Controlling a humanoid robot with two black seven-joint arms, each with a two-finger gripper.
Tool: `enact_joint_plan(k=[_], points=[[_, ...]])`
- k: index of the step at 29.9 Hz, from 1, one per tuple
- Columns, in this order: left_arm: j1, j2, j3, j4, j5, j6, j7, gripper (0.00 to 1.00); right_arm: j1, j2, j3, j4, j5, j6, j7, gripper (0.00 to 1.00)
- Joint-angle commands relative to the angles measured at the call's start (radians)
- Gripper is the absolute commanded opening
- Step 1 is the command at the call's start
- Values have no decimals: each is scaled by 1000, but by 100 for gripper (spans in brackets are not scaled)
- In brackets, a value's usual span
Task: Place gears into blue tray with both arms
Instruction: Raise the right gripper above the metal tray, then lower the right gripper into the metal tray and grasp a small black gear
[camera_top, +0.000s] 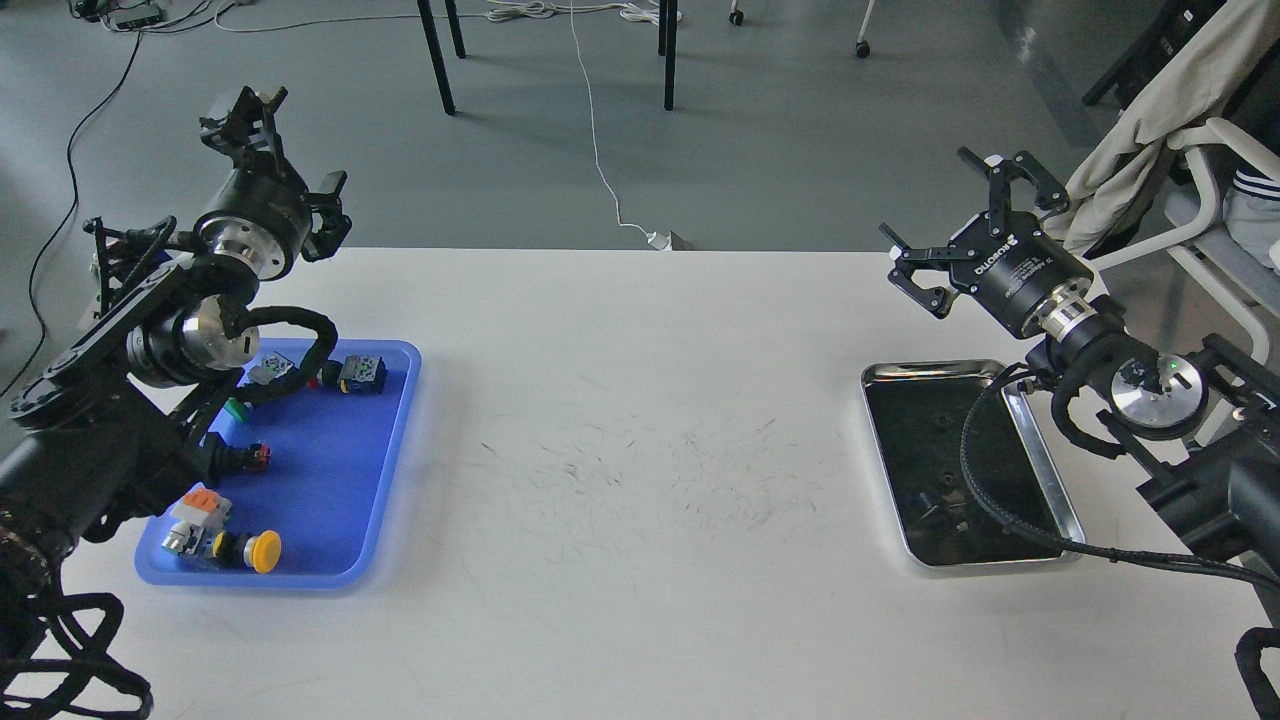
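Only legible txt: "ROBOTIQ" in white caps on the black body of the right gripper (950, 235), running along its side, just behind the fingers. Smaller print next to that brand mark is too tiny to read. No readable labels or nos. on the left gripper (275, 140), the blue tray (385, 480) or the steel tray (1050, 470).

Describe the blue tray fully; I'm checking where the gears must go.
The blue tray is bright blue plastic, rectangular with rounded corners and a low raised rim. It lies flat on the white table's left side, holding several gears. The left arm overhangs its left part.
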Motion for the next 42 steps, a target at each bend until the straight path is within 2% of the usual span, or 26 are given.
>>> enact_joint_plan(k=[1,5,8,13,16,19,25,29,34,38,42], points=[[7,22,9,-1,5,-3,-1,98,20,-2,-11,0,-6,0,0,99],[7,22,9,8,5,-3,-3,98,46,-47,-44,12,-72,0,0,99],[7,17,10,5,7,0,-3,98,114,-113,-142,32,-94,0,0,99],[9,11,39,6,19,-1,-7,98,327,-268,-478,121,-234,0,-8,99],[7,11,56,6,19,-1,-32,98,460,-307,-679,193,-388,0,-12,99],[6,13,56,6,19,-1,-38,98,597,-330,-862,257,-548,0,-23,99],[0,13,55,5,17,-1,-38,98,841,-321,-1207,325,-752,0,-64,99],[-2,13,55,0,17,-1,-39,98,915,-270,-1382,349,-939,0,-71,99],[-2,14,55,0,17,-1,-43,98,878,-184,-1453,293,-991,0,-71,99],[3,14,55,2,17,-1,-64,98,800,-103,-1456,204,-990,0,-71,99],[6,14,55,2,17,-1,-67,98,763,-60,-1456,179,-991,0,-71,98]])
